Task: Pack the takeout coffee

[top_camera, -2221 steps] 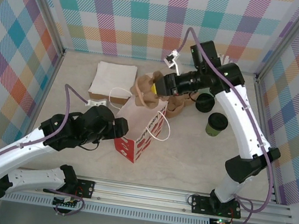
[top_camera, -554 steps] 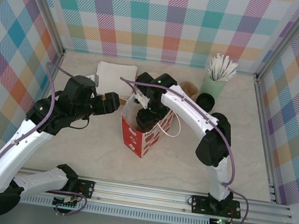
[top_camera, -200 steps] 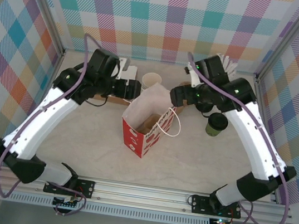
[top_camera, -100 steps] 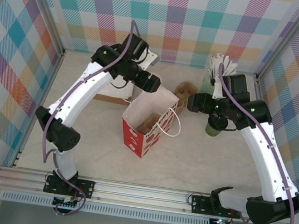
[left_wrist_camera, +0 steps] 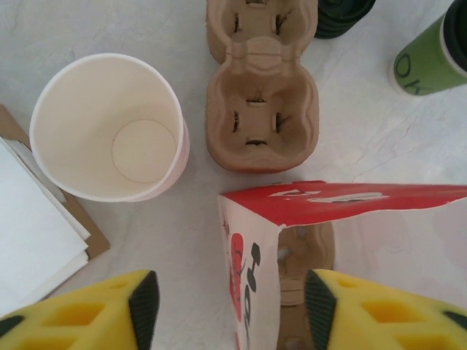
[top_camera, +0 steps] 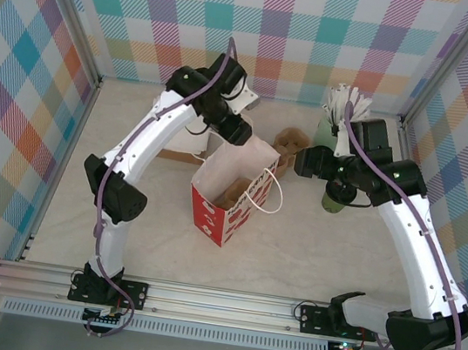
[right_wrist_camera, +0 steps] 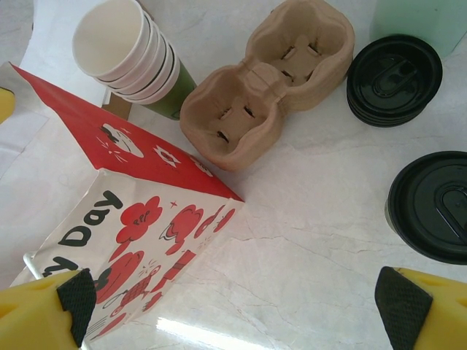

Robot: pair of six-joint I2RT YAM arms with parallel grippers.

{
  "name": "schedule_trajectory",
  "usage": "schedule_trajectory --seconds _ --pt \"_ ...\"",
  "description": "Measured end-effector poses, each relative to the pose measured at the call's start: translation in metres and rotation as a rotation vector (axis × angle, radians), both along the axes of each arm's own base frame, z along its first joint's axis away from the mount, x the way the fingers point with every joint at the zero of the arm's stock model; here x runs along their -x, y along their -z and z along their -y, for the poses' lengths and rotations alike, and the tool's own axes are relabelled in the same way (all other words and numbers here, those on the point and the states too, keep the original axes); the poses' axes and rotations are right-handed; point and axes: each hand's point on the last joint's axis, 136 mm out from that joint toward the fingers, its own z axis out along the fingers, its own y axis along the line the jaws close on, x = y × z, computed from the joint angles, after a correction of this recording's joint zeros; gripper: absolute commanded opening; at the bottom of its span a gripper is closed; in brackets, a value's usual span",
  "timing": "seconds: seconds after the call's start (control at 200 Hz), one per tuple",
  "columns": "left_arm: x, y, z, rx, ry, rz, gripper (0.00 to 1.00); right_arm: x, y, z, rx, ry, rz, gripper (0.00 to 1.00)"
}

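Right wrist view: shows takeout coffee (right_wrist_camera: 436,206) upright, lidded, on the table (right_wrist_camera: 306,240), right side, just right of right gripper (right_wrist_camera: 237,299); jaws spread wide, empty; right arm nearer; left gripper (left_wrist_camera: 232,310) part-spread over paper bag (left_wrist_camera: 328,200) rim, pinching nothing.

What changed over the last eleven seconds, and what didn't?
The right gripper put a cup carrier into the bag, let go and pulled back right, open, near the takeout coffee. The left gripper left the bag's near side and swung to its far edge. Bag shifted a little; takeout coffee stayed put.
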Motion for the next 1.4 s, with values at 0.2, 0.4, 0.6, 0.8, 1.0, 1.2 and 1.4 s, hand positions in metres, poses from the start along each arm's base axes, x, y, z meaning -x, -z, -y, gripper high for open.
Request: schedule_trajectory --seconds 0.2,0.4,0.6,0.8,1.0,1.2,1.4 --pt "0.002 0.004 0.001 0.007 -0.019 -0.030 0.19 -0.002 0.002 0.005 0.001 0.015 -0.003 1.00" --pt "0.004 0.001 -0.002 0.039 -0.109 -0.065 0.12 -0.003 0.005 0.014 -0.006 0.045 -0.007 1.00" --pt "0.020 -0.022 -0.021 0.095 -0.293 -0.080 0.06 -0.006 0.009 0.025 -0.024 0.080 -0.025 1.00" --pt "0.046 -0.039 -0.039 0.219 -0.488 -0.119 0.02 -0.010 0.017 0.041 -0.039 0.134 -0.051 1.00" --pt "0.055 -0.026 -0.044 0.334 -0.674 -0.187 0.00 -0.017 0.022 0.069 -0.032 0.227 -0.060 1.00" --pt "0.047 -0.025 -0.041 0.458 -0.806 -0.212 0.00 -0.021 0.025 0.086 -0.008 0.282 -0.062 1.00" --pt "0.040 -0.039 -0.038 0.574 -0.858 -0.192 0.00 -0.024 0.036 0.088 0.005 0.289 -0.086 1.00"
